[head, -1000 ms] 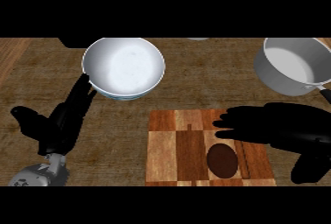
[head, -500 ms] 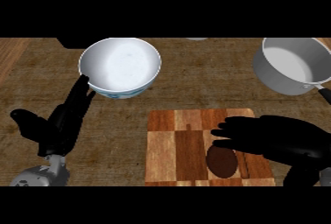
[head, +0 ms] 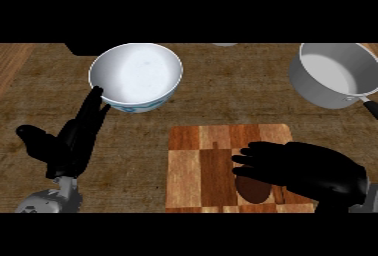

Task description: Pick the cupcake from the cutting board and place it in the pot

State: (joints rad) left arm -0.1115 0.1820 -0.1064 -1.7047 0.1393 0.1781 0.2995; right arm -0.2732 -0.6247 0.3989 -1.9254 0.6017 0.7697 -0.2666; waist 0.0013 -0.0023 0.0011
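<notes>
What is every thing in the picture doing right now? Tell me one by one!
Brown cupcake: lying on the board, partly under the right hand.
Wooden cutting board: flat on the counter.
Grey metal pot: upright, nothing inside.
White bowl: upright, nothing inside.
Black right hand: over the cupcake, fingers extended; grip not visible.
Black left hand: open, fingers straight, resting at the left.

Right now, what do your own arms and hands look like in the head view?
Both hands are matte black, with long slim fingers and a thumb: left hand, right hand. A grey, metallic-looking forearm shows below the left one. No cables are visible.
</notes>
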